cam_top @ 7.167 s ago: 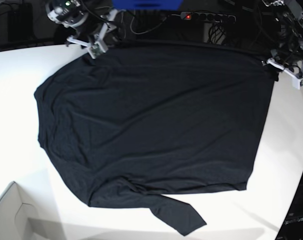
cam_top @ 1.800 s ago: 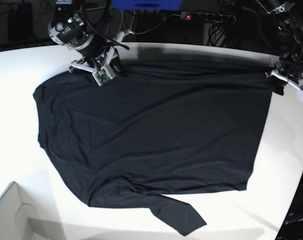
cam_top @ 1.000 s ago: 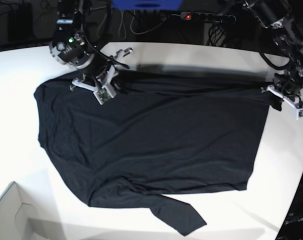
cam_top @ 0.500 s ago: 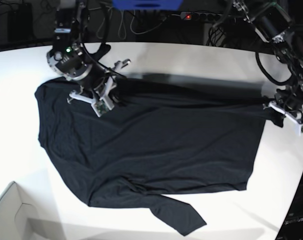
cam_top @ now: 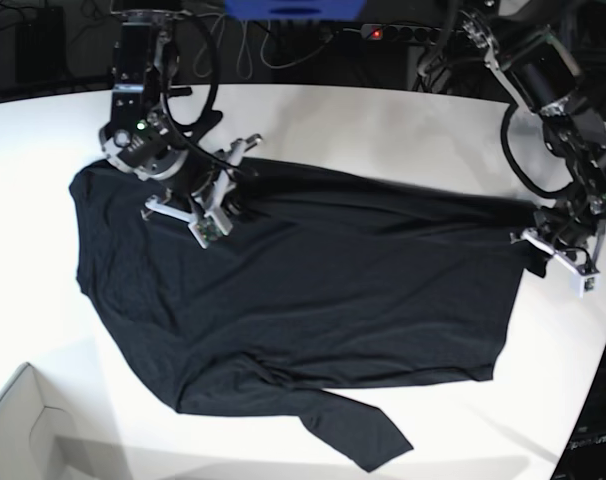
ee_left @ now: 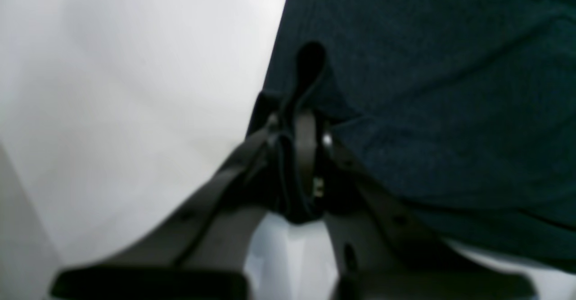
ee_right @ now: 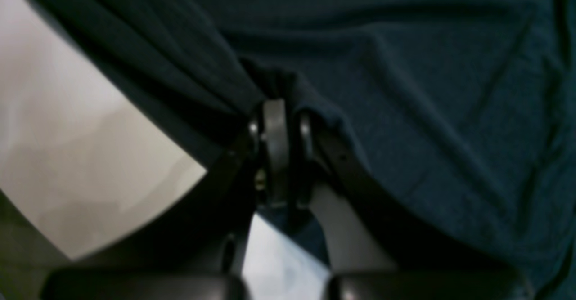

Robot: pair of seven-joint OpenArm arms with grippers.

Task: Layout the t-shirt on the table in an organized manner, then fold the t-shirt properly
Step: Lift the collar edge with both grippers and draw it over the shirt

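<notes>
The black t-shirt (cam_top: 313,290) lies spread across the white table (cam_top: 383,120), with a sleeve sticking out at the near edge. My right gripper (cam_top: 220,207) is well in from the shirt's far left corner, shut on a bunched fold of the fabric. The right wrist view shows this gripper (ee_right: 281,124) pinching the t-shirt (ee_right: 405,66) over the table (ee_right: 67,133). My left gripper (cam_top: 545,250) is at the far right corner. The left wrist view shows this gripper (ee_left: 299,124) shut on the hem of the t-shirt (ee_left: 450,88) beside the bare table (ee_left: 135,66).
A white cardboard box corner (cam_top: 23,430) sits at the near left. A power strip (cam_top: 413,33) and cables lie behind the table's far edge. The table's curved edge runs close to my left gripper on the right.
Both grippers have moved toward the near side, dragging the shirt's far edge with them. The white strip of table behind the shirt has grown wider.
</notes>
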